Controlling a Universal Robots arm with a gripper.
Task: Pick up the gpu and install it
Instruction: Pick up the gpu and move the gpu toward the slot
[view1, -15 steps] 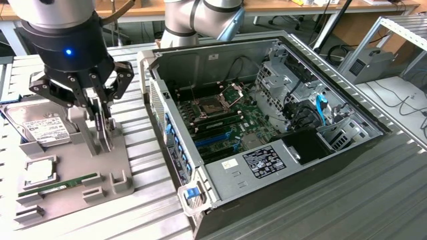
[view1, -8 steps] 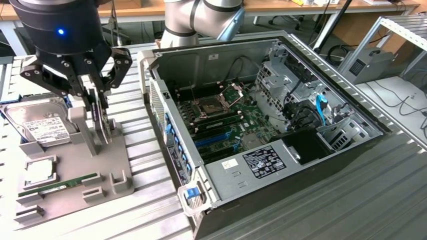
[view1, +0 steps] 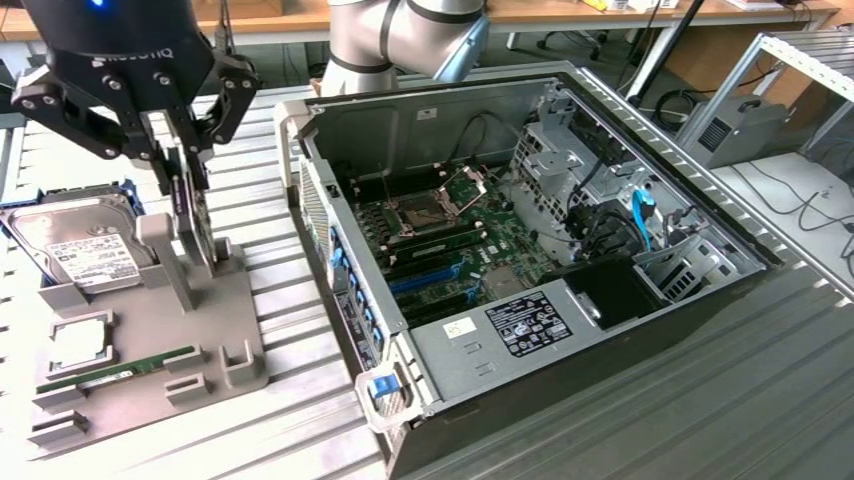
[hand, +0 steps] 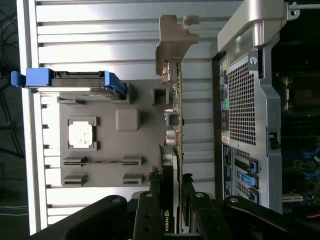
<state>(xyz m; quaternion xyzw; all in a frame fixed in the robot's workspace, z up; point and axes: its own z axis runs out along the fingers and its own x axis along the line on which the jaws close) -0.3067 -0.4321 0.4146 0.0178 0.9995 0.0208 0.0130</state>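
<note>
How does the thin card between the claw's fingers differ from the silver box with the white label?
The gpu is a thin dark card standing on edge; the hard drive is a thicker silver box with a white label. The gpu sits between the claw's fingers; the hard drive is untouched. Both rest on the grey holder.

This is a robotics lab or test workshop. In the exterior view, a workbench of ribbed aluminium profiles (view1: 641, 420) carries an opened desktop computer case (view1: 467, 345) at centre and a grey parts fixture (view1: 200, 310) at eight o'clock. A robot arm (view1: 387, 40) rises at twelve o'clock before wooden desks (view1: 267, 15), its black gripper (view1: 187, 185) at ten o'clock. Loose cables (view1: 814, 205) and an aluminium frame (view1: 787, 50) sit at two o'clock.
</note>
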